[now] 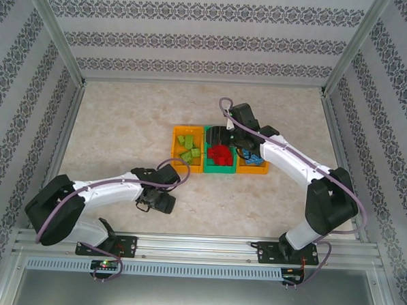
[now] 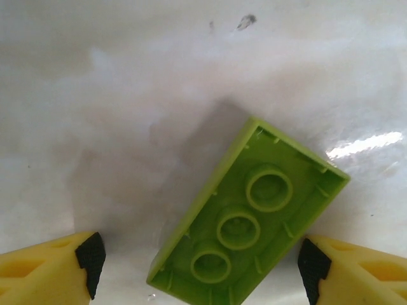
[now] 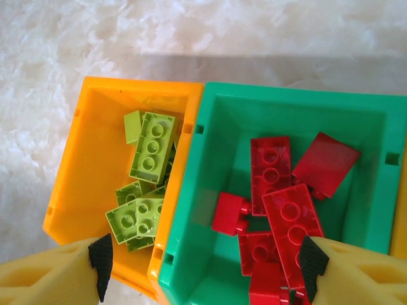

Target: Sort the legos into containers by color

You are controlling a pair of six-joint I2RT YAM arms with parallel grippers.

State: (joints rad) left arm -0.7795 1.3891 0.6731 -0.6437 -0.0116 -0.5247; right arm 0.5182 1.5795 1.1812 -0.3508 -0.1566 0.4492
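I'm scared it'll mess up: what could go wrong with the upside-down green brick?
The lime brick lies crooked inside the open left gripper, so closing might twist it away. The right gripper hangs over the green bin, beside the orange bin of lime bricks, so arms might bump.

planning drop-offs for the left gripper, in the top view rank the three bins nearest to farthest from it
1. left orange bin, with lime bricks in it, up and to the right of the left gripper: nearest.
2. green middle bin, with red bricks in it: next.
3. right orange bin, at the far right end of the row: farthest.
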